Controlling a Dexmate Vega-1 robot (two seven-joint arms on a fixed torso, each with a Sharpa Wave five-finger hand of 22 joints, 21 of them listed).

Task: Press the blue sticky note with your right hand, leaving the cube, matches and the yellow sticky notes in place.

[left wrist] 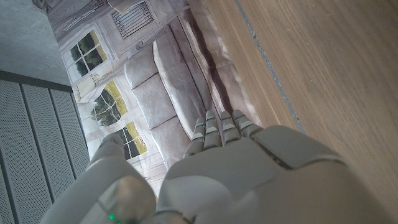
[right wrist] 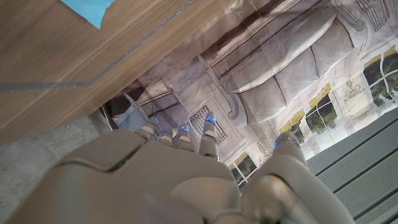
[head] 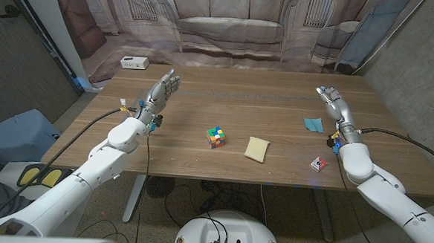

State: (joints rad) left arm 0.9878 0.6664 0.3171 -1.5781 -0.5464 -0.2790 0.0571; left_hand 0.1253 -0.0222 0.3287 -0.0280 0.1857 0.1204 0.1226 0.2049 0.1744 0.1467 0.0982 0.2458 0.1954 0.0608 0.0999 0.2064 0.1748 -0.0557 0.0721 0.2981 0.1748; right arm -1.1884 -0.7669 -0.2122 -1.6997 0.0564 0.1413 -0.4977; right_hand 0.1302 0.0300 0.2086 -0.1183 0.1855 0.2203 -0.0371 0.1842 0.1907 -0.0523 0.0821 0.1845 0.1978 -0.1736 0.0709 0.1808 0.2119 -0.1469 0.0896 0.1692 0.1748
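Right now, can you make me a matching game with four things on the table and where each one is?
Things:
1. blue sticky note
2. cube
3. yellow sticky notes
4. matches

Places:
A. near the table's front edge, beside the right forearm
B. middle of the table, left of the yellow pad
C. just left of the right hand
D. between the cube and the matches

Pairs: 1-C, 2-B, 3-D, 4-A
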